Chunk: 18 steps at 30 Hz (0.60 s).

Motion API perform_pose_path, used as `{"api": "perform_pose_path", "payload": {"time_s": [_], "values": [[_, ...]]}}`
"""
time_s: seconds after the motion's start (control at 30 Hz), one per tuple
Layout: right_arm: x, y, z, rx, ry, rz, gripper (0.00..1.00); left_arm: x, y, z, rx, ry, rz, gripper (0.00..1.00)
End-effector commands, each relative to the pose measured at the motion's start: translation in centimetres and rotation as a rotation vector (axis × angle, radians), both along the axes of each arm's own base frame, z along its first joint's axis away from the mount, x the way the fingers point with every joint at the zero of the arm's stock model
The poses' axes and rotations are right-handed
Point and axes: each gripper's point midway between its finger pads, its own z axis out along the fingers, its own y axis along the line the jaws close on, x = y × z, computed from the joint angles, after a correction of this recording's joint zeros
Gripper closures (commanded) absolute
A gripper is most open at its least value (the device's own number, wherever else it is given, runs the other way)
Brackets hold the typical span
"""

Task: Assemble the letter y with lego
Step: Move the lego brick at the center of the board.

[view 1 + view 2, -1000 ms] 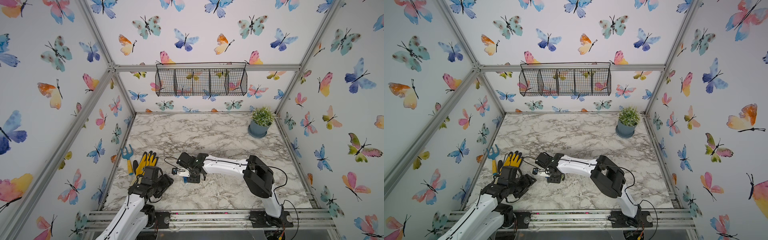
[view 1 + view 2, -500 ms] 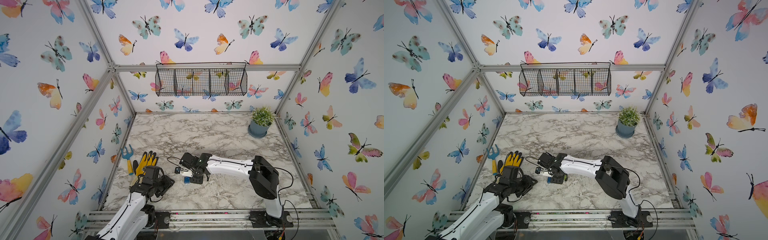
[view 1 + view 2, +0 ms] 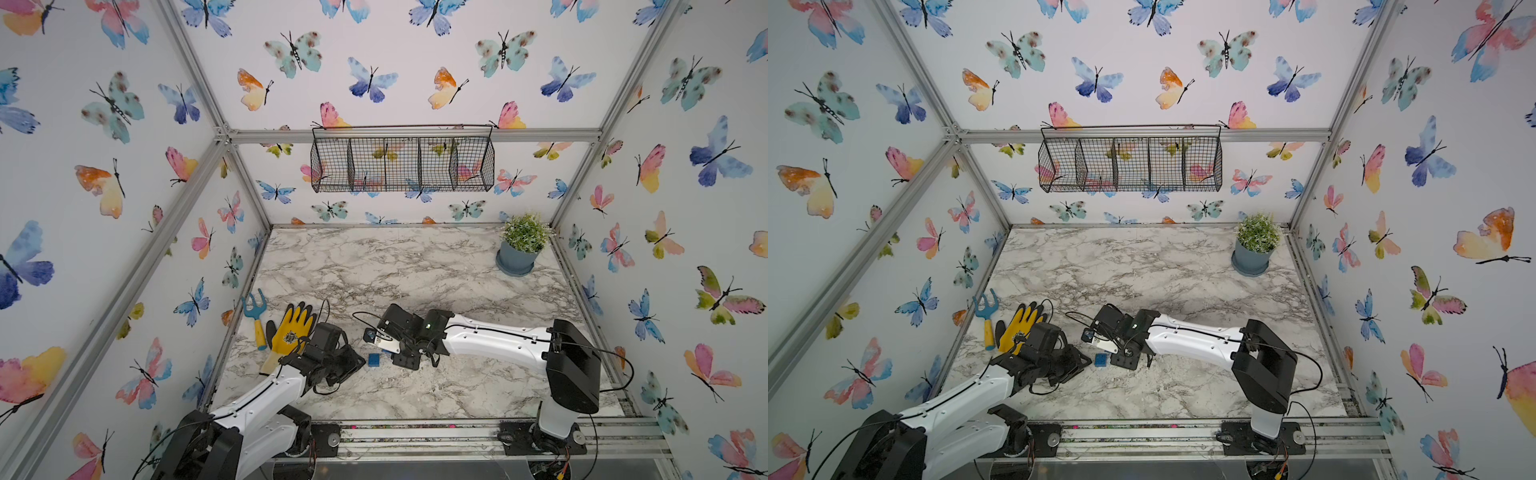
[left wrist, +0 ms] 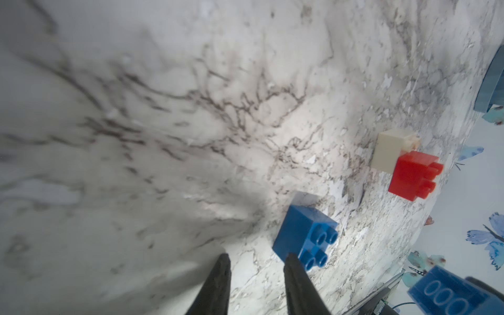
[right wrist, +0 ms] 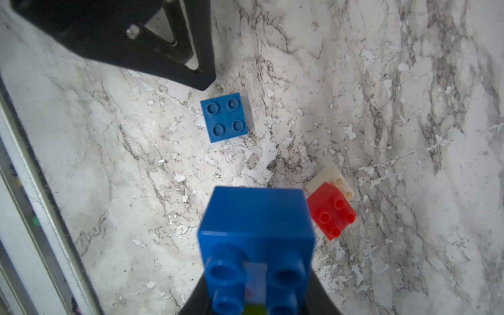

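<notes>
A dark blue square lego brick [image 3: 374,360] [image 3: 1100,359] lies studs up on the marble between my two grippers. My left gripper [image 4: 256,259] is open with only bare marble in its narrow gap, and this brick [image 4: 305,237] sits just beside one fingertip. My right gripper [image 5: 256,286] is shut on a blue brick [image 5: 256,226], with a sliver of lime green [image 5: 255,309] under it. A red brick [image 5: 331,212] joined to a cream brick [image 5: 327,174] lies on the marble close to that gripper. The letter y as a whole does not show.
A yellow glove [image 3: 291,328] and a blue-and-yellow garden fork [image 3: 258,316] lie by the left wall behind my left arm. A potted plant [image 3: 519,249] stands at the back right. A wire basket [image 3: 403,164] hangs on the back wall.
My left gripper's jaws have narrowed. My right gripper has shifted a little to the right with its blue brick, and the blue square brick now shows between the two grippers.
</notes>
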Motion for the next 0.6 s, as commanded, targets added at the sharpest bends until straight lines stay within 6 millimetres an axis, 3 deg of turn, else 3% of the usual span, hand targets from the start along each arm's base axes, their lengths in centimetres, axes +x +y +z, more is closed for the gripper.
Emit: {"api": "perform_pose_path", "payload": {"time_s": [0.0, 0.23, 0.57], "values": [[0.6, -0.2, 0.6, 0.031, -0.020, -0.042, 0.72, 0.4, -1.2, -0.5, 0.032, 0.000, -0.013, 0.66], [0.2, -0.6, -0.7, 0.023, -0.006, -0.045, 0.72, 0.0, -3.2, -0.6, 0.061, 0.006, -0.072, 0.68], [2.0, -0.5, -1.1, 0.018, -0.011, -0.058, 0.72, 1.0, -1.7, -0.5, 0.155, -0.035, -0.039, 0.60]]}}
